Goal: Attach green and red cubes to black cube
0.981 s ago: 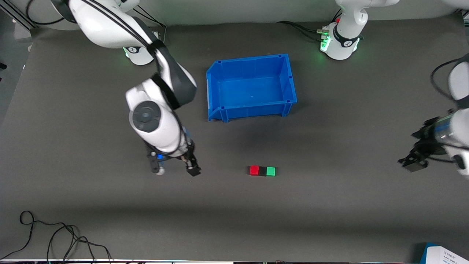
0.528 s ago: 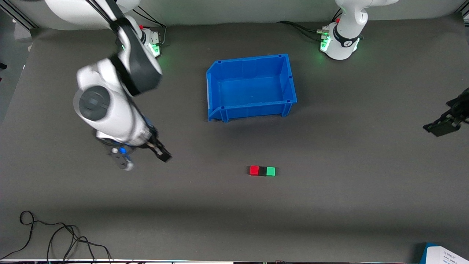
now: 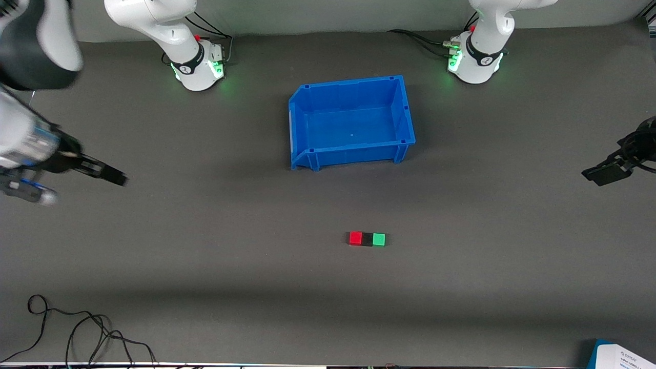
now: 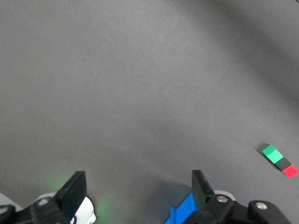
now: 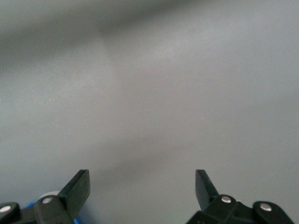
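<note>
I see the small matte black cube point(image 3: 367, 239) a little below the centre of the front frame, on the dark grey desk point(image 3: 461, 287). The bright red cube point(image 3: 355, 238) sits flush against its side toward the right arm's end, and the bright green cube point(image 3: 378, 239) flush against its side toward the left arm's end, so the three form one short row. In the left wrist view the row shows at the lower right edge, green cube, black, then red. I judge the attaching step done; whether the joints actually hold I cannot tell by sight.

Above the row in the front frame, farther from the camera, stands the open blue plastic bin point(image 3: 407, 110), with nothing in it that I can see.

The right gripper point(image 3: 110, 174) hangs at the left edge of the front frame, over bare desk, jaws spread wide with nothing between them. The left gripper point(image 3: 605, 173) hangs at the right edge, jaws likewise spread and empty. Both are well apart from the cubes.

The next move, as I judge it, calls only for parking both arms clear.
</note>
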Robot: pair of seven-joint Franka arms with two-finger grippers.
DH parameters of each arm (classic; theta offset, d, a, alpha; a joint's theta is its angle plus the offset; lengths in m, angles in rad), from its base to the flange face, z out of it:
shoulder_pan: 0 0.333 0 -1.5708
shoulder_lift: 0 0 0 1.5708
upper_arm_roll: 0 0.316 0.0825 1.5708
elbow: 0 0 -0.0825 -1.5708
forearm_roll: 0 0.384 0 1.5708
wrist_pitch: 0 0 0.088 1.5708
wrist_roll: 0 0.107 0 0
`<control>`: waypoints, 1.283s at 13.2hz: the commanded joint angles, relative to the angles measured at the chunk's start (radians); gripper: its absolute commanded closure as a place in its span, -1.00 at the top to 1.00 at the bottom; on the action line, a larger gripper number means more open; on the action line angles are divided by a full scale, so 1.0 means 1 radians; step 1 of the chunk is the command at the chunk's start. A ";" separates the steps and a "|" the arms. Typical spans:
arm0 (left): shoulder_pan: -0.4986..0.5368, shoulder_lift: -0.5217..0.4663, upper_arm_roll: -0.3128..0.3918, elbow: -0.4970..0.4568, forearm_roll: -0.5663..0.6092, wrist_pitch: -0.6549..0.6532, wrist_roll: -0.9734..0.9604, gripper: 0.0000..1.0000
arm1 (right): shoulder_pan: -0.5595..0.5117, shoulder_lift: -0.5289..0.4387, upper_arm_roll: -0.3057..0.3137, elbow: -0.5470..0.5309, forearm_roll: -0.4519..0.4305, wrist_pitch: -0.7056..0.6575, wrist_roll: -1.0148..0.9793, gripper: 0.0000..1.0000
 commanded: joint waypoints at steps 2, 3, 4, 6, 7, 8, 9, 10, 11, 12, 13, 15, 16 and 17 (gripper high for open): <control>-0.006 0.008 0.003 0.018 0.003 0.003 0.163 1.00 | -0.045 -0.122 0.040 -0.059 -0.009 -0.031 -0.132 1.00; 0.000 0.009 0.006 0.018 -0.001 0.003 0.203 1.00 | -0.074 -0.129 0.068 -0.059 -0.021 -0.034 -0.161 1.00; 0.002 0.011 0.010 0.018 -0.003 0.003 0.247 1.00 | -0.089 -0.136 0.092 -0.059 -0.049 -0.034 -0.196 0.99; 0.000 0.008 0.015 0.011 0.002 0.022 0.367 1.00 | -0.094 -0.138 0.112 -0.059 -0.070 -0.035 -0.212 1.00; 0.000 0.003 0.016 0.008 0.008 0.030 0.411 1.00 | -0.096 -0.138 0.112 -0.057 -0.070 -0.040 -0.212 0.99; 0.000 0.000 0.018 0.002 0.008 0.038 0.428 1.00 | -0.096 -0.133 0.115 -0.050 -0.070 -0.055 -0.214 1.00; -0.009 -0.003 0.039 -0.004 0.008 0.041 0.429 1.00 | -0.090 -0.126 0.108 -0.035 -0.069 -0.077 -0.214 1.00; -0.018 -0.003 0.059 -0.012 0.011 0.053 0.429 1.00 | -0.088 -0.124 0.096 -0.031 -0.052 -0.075 -0.220 1.00; -0.023 -0.020 0.061 -0.037 0.025 0.076 0.433 1.00 | -0.085 -0.124 0.092 -0.030 -0.050 -0.077 -0.235 1.00; -0.021 -0.043 0.061 -0.082 0.031 0.108 0.471 1.00 | -0.085 -0.124 0.092 -0.033 -0.050 -0.081 -0.237 0.99; -0.015 -0.063 0.061 -0.110 0.033 0.128 0.558 1.00 | -0.085 -0.121 0.092 -0.034 -0.052 -0.081 -0.237 1.00; -0.006 -0.081 0.061 -0.130 0.033 0.142 0.636 1.00 | -0.087 -0.109 0.092 -0.027 -0.050 -0.078 -0.237 1.00; 0.000 -0.095 0.061 -0.149 0.031 0.154 0.645 1.00 | -0.087 -0.107 0.092 -0.025 -0.049 -0.075 -0.238 1.00; 0.006 -0.119 0.061 -0.189 0.028 0.185 0.649 1.00 | -0.085 -0.100 0.092 -0.025 -0.038 -0.077 -0.247 1.00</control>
